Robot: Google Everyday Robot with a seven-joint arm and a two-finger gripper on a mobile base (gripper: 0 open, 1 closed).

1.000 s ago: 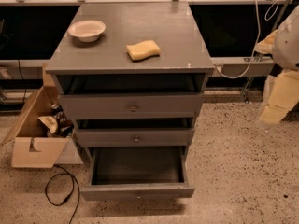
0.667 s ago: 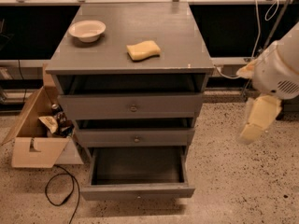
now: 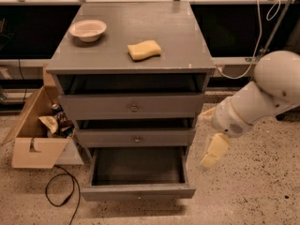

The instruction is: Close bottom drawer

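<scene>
- We see a bowl (image 3: 87, 30) and a sponge (image 3: 144, 49) on the cabinet (image 3: 178, 36), and a cardboard box (image 3: 33, 146) at lower left.
- The bottom drawer (image 3: 138, 191), at lower centre, juts toward us, its front running left-right.
- The gripper (image 3: 210, 132) is right of the cabinet, spread wide and empty.

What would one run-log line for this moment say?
bottom drawer: open | gripper: right of it, not touching | cabinet top: sponge, bowl

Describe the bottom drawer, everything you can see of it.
The bottom drawer is grey and wood-looking, the lowest of three, and pulled far out. Its slim front panel has a tiny centre knob, and the inside looks empty. It sits level, just above the speckled floor. Nothing touches it: the gripper hangs to its right beside the cabinet, apart from it.
</scene>
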